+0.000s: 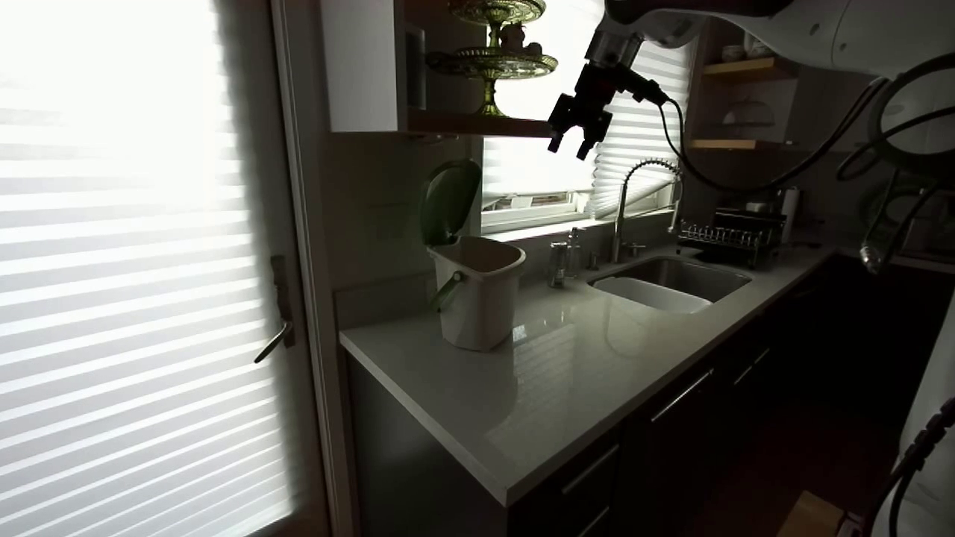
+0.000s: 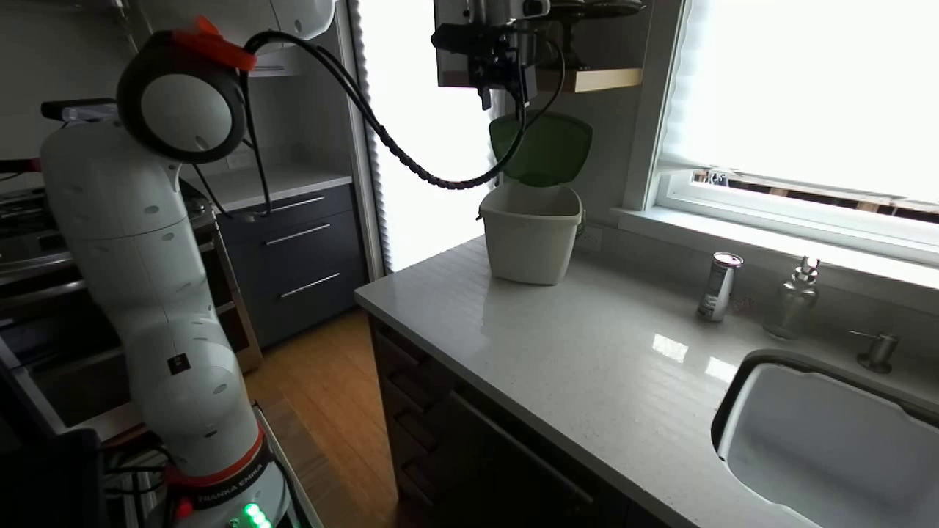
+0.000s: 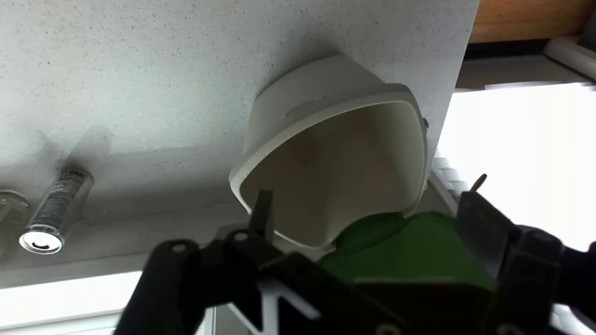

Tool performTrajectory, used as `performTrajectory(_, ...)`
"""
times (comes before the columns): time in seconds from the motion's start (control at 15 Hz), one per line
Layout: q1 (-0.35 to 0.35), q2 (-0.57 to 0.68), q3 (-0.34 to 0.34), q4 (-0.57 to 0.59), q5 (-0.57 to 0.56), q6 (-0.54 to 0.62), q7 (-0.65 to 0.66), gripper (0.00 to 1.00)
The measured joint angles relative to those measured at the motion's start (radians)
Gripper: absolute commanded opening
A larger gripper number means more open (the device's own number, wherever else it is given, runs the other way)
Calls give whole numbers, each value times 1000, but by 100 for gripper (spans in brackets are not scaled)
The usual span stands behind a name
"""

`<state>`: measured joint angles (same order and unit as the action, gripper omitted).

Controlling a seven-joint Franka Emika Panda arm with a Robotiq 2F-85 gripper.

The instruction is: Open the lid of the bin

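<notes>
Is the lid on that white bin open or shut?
Open. The green lid stands up from the bin in both exterior views, and the wrist view looks right inside it.

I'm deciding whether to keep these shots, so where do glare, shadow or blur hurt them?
In an exterior view, the door blind glares white and the gripper is nearly black; in an exterior view, the window shade is washed out and bright patches mark the countertop; in the wrist view, the gripper is dark and soft-edged, though the bin reads clearly.
</notes>
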<state>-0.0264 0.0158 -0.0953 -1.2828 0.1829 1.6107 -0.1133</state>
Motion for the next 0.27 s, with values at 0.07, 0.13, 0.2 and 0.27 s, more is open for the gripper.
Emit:
performTrajectory(0.07,0,2,0,0,0,0,3,100)
performTrajectory(0.13,0,3,0,0,0,0,5,100)
performTrajectory(0.2,0,4,0,0,0,0,7,100)
performTrajectory(0.27,0,4,0,0,0,0,8,100)
